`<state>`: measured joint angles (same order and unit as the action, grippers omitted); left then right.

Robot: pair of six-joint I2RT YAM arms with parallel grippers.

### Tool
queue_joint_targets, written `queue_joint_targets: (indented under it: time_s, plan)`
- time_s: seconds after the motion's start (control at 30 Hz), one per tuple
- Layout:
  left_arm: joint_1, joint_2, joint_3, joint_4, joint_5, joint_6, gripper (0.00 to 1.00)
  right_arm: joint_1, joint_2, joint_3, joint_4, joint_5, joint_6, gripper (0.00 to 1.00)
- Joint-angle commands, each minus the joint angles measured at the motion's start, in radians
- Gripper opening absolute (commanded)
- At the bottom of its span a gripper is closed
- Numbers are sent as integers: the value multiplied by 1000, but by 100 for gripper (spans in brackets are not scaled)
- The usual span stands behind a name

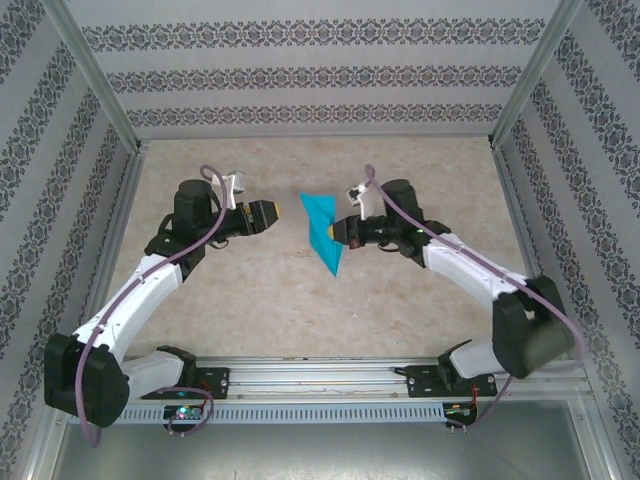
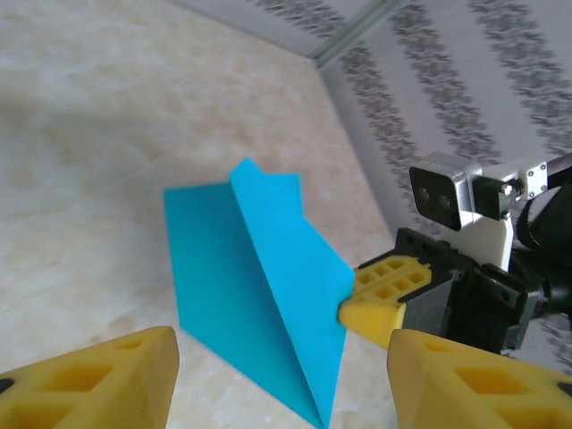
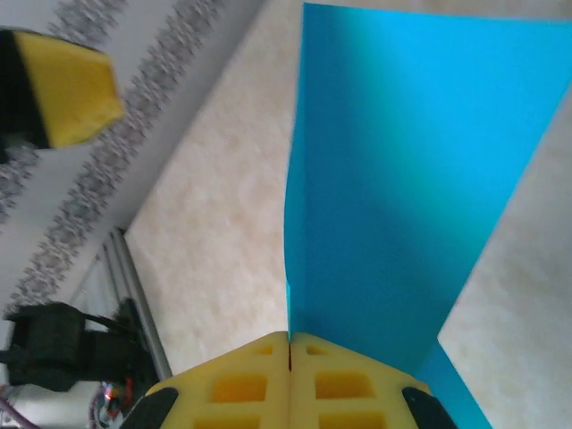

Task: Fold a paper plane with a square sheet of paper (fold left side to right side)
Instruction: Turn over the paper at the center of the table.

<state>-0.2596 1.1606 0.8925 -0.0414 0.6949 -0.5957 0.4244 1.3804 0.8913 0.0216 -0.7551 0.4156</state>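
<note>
1. Pinching with the right gripper, jaws pressed tight together, on the right edge of the paper.
2. Nothing held in the left gripper: fingers spread wide, just left of the paper and apart from it.
3. Paper held up on edge over the middle of the table, well apart from every table edge, with its point turned toward the near edge. Cannot tell whether that point touches the table.
4. Done, judging by the shape: no flat square now, but a narrow pointed wedge with a straight crease down its length, so probably past most of the folds.
5. Left, as a guess: turning down or evening out the wings, pressing the creases, then setting the paper down. Hard to say how many folds remain.
6. Top view: both arms reaching in from the near edge and facing each other across the paper. No sign there of the crease's height, but the grip itself shows.
7. Left wrist view: the crease standing up as a ridge between two faces, and the right gripper's yellow tips biting the paper's edge.
8. Right wrist view: no gap between the closed jaws, the paper rising straight out of them, and beyond it one fingertip of the left gripper.
</note>
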Motion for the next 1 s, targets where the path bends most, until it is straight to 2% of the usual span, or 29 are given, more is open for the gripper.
queue_joint_targets:
  time_s: [0.0,0.2,0.3,0.5,0.77,0.97]
  plan:
    - [11,9,68,111,183,-60,60,-36,-79,-39,162,-119,80,0]
    - [3,66,67,412,335,-266,56,-47,-167,-26,294,-205,193,0]
    - [-15,95,74,476,367,-303,55,-44,-169,-25,363,-231,259,0]
    - [-47,126,82,480,373,-291,54,-23,-156,-19,428,-238,319,0]
    - [-83,160,103,477,373,-277,47,8,-123,-5,438,-237,333,0]
    - [-93,163,117,427,350,-237,32,13,-118,-8,440,-228,336,1]
